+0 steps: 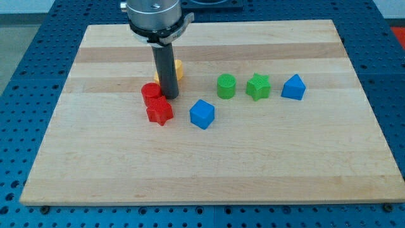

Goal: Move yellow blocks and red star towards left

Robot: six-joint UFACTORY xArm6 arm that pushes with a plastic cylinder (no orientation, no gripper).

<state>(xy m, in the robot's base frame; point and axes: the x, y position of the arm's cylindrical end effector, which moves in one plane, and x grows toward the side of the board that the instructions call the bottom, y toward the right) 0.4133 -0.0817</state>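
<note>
Near the board's middle, a little toward the view's left, my tip point(170, 95) rests on the wooden table top point(304, 164), just to the view's right of the red cylinder point(150, 93) and just above the red star point(159, 111). The star lies below and slightly to the left of the tip; the two look nearly touching, though the rod's shadow makes actual contact hard to tell. The star and the red cylinder sit pressed together, the cylinder above the star.

A yellow block point(178, 69) lies behind the rod, toward the view's top, mostly hidden, so its shape cannot be made out; whether a second yellow block hides there I cannot tell. It is slightly right of the tip and close to the rod.

The rod has no jaws to open or close; it holds nothing and can only push.

Since the star lies down-left of the tip, a straight leftward push would likely strike the cylinder first, so I judge the tip needs to drop to the star's right side.

Well apart to the right stand a blue cube point(202, 114), a green cylinder point(226, 86), a green star point(257, 87) and a blue block point(293, 87) with a peaked top.
</note>
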